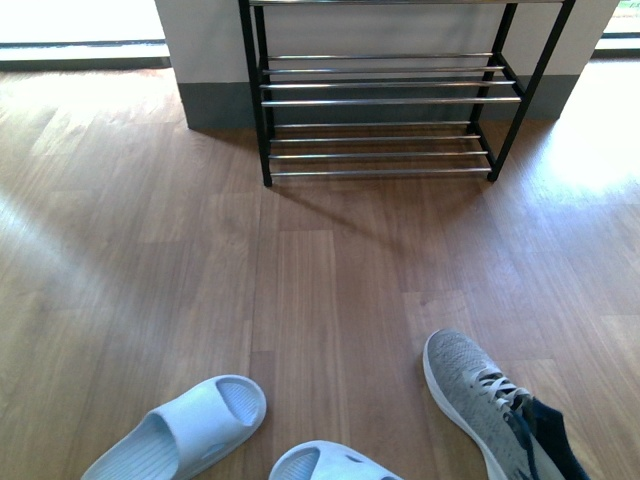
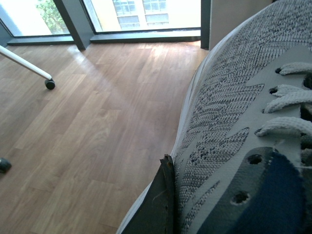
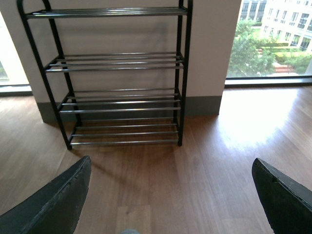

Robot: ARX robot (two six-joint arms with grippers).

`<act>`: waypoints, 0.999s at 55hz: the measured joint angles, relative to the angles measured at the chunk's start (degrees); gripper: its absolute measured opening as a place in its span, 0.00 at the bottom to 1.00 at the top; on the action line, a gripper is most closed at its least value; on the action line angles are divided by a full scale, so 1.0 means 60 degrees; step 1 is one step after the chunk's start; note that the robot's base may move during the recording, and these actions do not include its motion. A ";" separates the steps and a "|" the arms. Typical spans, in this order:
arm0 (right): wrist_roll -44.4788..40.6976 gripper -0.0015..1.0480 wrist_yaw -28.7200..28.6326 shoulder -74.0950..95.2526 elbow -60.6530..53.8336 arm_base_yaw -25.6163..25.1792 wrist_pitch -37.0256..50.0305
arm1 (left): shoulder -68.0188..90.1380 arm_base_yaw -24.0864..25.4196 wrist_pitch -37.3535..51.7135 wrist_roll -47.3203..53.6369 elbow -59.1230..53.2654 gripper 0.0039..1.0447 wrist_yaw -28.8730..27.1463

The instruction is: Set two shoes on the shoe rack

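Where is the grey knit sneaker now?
Front view, lower right: the grey knit sneaker lies on the floor, right of the pale blue slides.

sneaker (image 1: 465, 385) heel cropped, 1 slide (image 1: 335, 462) seemingly half-cropped

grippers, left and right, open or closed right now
Left gripper: closed on the grey sneaker, one finger against its side.
Right gripper: open, fingers spread wide, holding nothing.

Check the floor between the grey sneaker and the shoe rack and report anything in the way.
Nothing visible blocks it. The floor from the grey sneaker to the shoe rack is bare; both blue slides lie to the sneaker's left, and the rack's visible tiers are empty.
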 joint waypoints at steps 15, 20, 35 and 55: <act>0.0109 0.91 -0.1005 0.0306 0.0000 -0.0280 0.0310 | -0.0033 0.0004 -0.0007 -0.0004 -0.0022 0.01 0.0000; -0.0062 0.91 -0.2087 0.2994 0.0025 -0.0637 0.2809 | -0.0033 0.0004 -0.0007 -0.0004 -0.0022 0.01 0.0000; -0.2699 0.91 -0.1971 1.4222 0.3064 -0.1348 0.5490 | -0.0033 0.0004 -0.0007 -0.0004 -0.0022 0.01 0.0004; -0.4470 0.91 -0.1883 2.1103 0.5453 -0.2018 0.5176 | -0.0029 0.0004 -0.0007 -0.0004 -0.0022 0.01 0.0004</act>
